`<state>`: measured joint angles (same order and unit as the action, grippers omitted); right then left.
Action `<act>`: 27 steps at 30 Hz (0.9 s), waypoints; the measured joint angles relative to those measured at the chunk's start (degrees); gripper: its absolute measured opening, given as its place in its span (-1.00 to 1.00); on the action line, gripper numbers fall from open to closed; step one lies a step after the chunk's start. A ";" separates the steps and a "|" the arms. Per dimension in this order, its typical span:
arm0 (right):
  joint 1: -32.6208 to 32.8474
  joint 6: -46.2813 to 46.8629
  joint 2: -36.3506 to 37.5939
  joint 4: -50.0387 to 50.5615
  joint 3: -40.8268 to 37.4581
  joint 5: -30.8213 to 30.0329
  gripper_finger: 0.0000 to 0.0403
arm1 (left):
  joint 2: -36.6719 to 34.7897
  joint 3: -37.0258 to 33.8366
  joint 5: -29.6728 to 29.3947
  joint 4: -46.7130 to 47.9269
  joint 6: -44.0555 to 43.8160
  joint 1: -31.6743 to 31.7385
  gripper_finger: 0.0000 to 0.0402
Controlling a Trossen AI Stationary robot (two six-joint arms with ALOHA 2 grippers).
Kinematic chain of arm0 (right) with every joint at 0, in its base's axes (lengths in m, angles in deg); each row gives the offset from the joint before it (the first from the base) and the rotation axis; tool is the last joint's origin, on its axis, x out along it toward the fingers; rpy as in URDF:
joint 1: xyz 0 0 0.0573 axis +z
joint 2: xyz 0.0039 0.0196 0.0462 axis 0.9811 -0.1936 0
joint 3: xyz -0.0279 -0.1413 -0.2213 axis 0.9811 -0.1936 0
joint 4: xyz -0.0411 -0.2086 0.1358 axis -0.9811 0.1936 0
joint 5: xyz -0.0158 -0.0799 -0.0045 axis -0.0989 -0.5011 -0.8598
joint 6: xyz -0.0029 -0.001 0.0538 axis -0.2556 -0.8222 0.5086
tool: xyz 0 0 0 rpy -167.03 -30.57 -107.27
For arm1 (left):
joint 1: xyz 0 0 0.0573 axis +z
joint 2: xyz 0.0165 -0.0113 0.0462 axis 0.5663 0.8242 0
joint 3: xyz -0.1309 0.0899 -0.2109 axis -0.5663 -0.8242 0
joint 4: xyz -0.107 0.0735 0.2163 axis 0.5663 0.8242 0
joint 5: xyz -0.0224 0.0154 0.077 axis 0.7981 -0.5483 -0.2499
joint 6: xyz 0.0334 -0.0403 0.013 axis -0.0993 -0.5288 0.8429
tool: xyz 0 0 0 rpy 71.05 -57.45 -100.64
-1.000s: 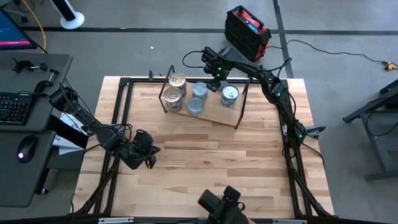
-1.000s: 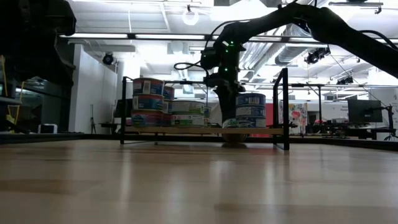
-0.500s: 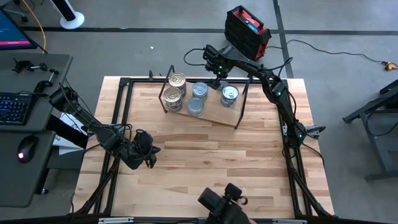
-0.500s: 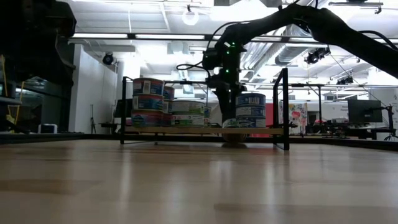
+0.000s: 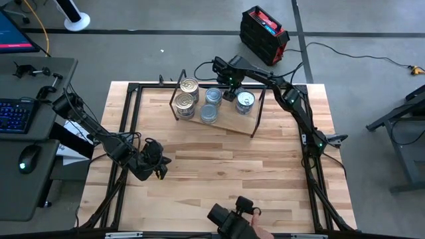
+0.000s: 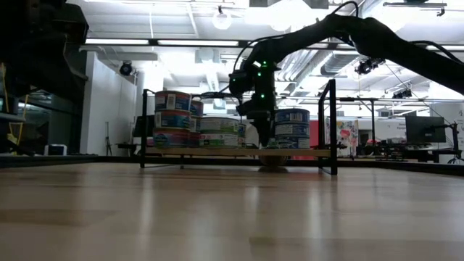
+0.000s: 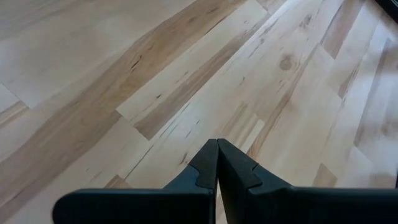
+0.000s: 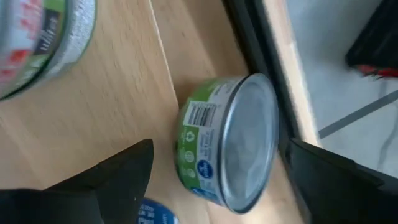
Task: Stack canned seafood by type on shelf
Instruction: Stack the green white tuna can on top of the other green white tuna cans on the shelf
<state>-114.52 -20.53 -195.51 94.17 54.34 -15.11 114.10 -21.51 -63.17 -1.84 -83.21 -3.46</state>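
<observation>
Lower centre edge of the high view: a dark camera unit [image 5: 229, 222] with part of a person's hand [image 5: 255, 212] beside it

Lower left of the high view: left gripper [image 5: 158, 167] low over the bare wooden tabletop [image 5: 226, 166], well apart from the shelf; in its wrist view the two dark fingers [image 7: 205, 168] press tip to tip, with nothing between them

Upper centre of the high view: the shelf [image 5: 232, 119], a light board between thin black wire uprights, carrying five stacks of canned seafood. Two gold-lidded stacks [image 5: 186, 96] at its left end, two silver-blue stacks [image 5: 211, 105] in the middle, one silver-lidded stack [image 5: 245, 101] at its right end. The low view shows the tins [image 6: 174, 119] piled two and three high on the board

Upper centre, at the shelf's far edge: right gripper [image 5: 230, 86] between the middle and right stacks. In its wrist view the fingers [image 8: 124, 171] stand wide apart, a green-labelled tin [image 8: 227, 140] lying on the board between them, touched by neither; nothing is held

Beyond the table, top of the high view: a black and red case [image 5: 263, 33] on the grey floor
</observation>
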 joint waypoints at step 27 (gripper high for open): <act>-0.37 -0.80 -2.60 2.02 0.20 -1.05 0.22 | 0.00 0.00 0.79 0.07 0.04 0.00 -1.00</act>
<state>-114.89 -21.34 -198.11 96.19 54.54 -16.16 114.10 -21.51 -62.38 -1.76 -83.17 -3.46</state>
